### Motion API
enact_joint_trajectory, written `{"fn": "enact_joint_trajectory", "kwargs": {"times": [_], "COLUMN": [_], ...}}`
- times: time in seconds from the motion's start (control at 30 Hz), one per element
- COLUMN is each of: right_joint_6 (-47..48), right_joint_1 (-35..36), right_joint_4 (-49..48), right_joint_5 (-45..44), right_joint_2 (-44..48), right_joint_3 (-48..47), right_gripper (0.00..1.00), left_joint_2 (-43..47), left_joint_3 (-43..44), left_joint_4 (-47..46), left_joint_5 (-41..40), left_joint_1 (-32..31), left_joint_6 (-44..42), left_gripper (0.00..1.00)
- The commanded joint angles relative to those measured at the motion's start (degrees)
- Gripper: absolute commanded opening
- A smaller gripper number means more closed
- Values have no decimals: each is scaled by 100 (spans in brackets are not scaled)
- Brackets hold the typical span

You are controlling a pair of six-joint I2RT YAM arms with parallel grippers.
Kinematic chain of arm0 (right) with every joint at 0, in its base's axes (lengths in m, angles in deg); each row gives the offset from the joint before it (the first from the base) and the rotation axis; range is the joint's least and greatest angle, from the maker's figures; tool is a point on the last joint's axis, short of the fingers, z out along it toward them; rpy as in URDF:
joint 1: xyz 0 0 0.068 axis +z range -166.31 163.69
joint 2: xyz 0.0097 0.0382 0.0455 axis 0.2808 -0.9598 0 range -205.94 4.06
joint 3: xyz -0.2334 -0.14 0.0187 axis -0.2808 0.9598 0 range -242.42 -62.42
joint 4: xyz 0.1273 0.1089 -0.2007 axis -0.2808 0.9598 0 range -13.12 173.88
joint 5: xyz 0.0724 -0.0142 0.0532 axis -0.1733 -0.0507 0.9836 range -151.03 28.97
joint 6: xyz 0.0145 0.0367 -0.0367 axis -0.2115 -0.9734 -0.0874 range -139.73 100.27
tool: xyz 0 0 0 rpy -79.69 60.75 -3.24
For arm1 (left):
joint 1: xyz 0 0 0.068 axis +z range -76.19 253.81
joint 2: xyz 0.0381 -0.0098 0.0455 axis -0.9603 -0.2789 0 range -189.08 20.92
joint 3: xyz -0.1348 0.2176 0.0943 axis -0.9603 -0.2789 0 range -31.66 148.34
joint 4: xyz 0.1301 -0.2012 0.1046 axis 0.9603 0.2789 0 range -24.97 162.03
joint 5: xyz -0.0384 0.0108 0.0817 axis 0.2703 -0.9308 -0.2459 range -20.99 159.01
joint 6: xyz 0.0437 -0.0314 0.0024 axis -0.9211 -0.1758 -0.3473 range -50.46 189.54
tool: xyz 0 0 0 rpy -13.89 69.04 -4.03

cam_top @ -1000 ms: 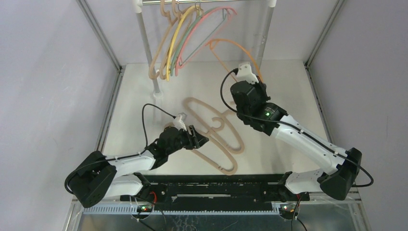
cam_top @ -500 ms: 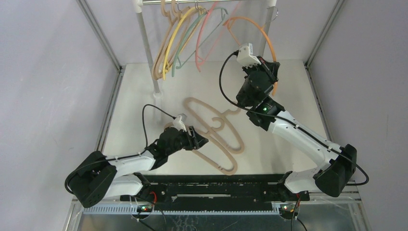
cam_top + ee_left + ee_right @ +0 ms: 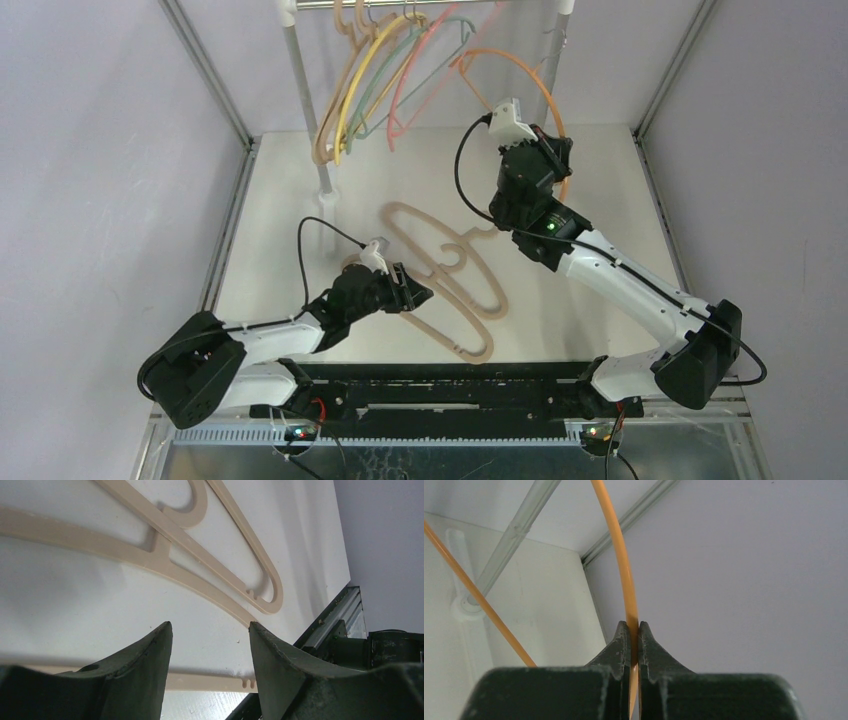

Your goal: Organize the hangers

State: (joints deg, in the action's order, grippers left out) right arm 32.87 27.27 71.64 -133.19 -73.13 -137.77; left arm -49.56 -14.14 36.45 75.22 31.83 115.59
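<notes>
- A robotics lab test cell, not a home or a shop.
- Plain lilac-grey panel walls set in bare aluminium frame struts box in a white tabletop.
- The white-and-black left arm and right arm are bolted to a black mounting rail at the near edge, with thin black cables exposed.
- A white-and-metal clothes rail with thin coloured plastic hangers stands on the tabletop itself.
</notes>
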Motion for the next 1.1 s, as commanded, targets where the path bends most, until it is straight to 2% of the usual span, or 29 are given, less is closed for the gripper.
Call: {"fn": "enact_joint_trajectory", "kwargs": {"times": [0.0,0.4,0.6,0.73,1.07], "right_joint_6": [-1055,-2183,-2034,-1548,530], "right_joint_1": [-33,-80,-238,-408,-597], "right_joint_4": [469,1540,1516,1055,-1197], "right_joint_5": [79,123,-193,-341,-257], "right_joint_2": [9,-90,48,272,233], "right_joint_3": [-30,243,311,311,149], "right_gripper": [0,0,0,0,0], "left_joint_2": [-5,-18,-47,-165,-288], "left_joint_3": [39,-16,-20,-12,55], "left_joint_4": [-185,-188,-214,-336,-401], "left_joint_5": [6,1,8,40,107], "left_joint_1": [32,32,32,32,32], "left_joint_6": [-104,-112,-111,-75,-78], "left_gripper": [63,63,63,63,63]}}
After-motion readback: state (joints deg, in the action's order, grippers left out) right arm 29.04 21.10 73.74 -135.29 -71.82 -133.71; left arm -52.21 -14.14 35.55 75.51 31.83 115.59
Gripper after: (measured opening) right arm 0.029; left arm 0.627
